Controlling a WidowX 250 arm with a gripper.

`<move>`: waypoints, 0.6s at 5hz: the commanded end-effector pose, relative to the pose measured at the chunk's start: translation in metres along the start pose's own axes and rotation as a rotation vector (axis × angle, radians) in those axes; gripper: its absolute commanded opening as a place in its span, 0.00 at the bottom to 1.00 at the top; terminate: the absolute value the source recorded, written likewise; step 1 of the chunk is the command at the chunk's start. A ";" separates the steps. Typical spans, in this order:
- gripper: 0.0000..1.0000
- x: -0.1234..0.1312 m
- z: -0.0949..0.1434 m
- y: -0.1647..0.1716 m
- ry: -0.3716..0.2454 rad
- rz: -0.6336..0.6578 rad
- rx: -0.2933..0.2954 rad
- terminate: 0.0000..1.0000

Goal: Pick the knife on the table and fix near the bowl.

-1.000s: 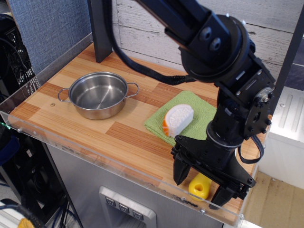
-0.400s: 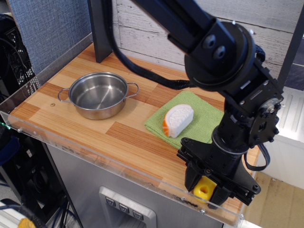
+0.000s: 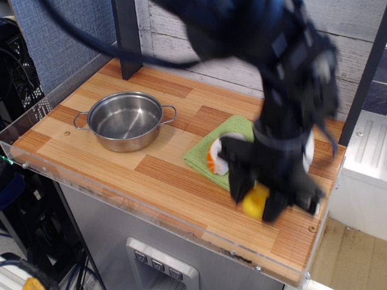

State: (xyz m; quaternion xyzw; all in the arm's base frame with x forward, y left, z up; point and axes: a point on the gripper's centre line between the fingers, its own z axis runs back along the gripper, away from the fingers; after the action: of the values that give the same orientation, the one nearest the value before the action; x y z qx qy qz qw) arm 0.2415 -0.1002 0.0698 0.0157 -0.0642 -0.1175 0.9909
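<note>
I see my gripper (image 3: 257,199), blurred, at lower right of frame, its fingers (image 3: 242,181) pinching the knife (image 3: 255,201) by its yellow handle just above the wooden surface (image 3: 163,175). The bowl (image 3: 124,121) sits well apart at upper left, the green cloth (image 3: 208,151) between them.

One raised camera, seemingly front-left, looks down across the table (image 3: 151,163) fairly closely.

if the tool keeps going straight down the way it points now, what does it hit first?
Most likely the bare table right below. The tool points down, shut on the knife by its yellow handle. The frame is motion-blurred, so its height above the wood is unclear.
</note>
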 end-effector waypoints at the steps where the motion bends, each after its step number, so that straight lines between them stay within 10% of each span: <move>1: 0.00 0.012 0.059 0.036 -0.128 0.030 -0.067 0.00; 3: 0.00 -0.001 0.048 0.117 -0.004 0.116 -0.046 0.00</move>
State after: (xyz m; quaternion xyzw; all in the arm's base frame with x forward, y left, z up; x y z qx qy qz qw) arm 0.2603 0.0114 0.1129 -0.0117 -0.0448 -0.0586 0.9972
